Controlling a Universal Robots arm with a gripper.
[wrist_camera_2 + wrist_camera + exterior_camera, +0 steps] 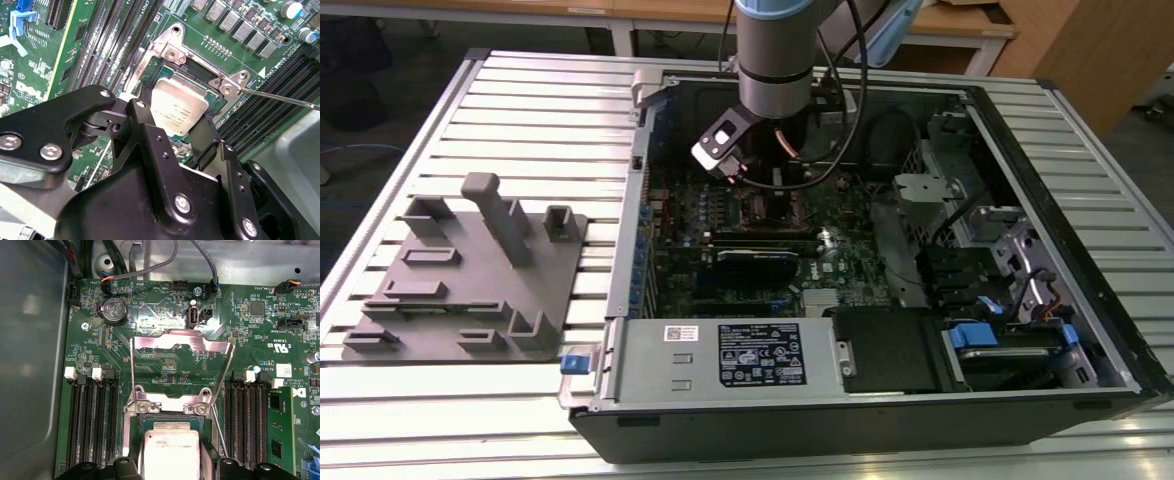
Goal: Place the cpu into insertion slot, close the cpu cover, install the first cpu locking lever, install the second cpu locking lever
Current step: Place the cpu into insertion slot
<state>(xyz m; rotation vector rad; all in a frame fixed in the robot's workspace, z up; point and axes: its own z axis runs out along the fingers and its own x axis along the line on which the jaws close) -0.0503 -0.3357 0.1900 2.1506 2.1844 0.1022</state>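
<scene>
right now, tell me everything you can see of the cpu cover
The cpu cover is a thin, shiny silver metal frame with a large cut-out centre, the green board showing through it. In the first wrist view it stands swung open, raised off the insertion slot and joined to one edge of it by two screwed hinge tabs. It does not cover the cpu.

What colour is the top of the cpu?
Dull silver-grey metal; the cpu shows best in the second wrist view.
</scene>
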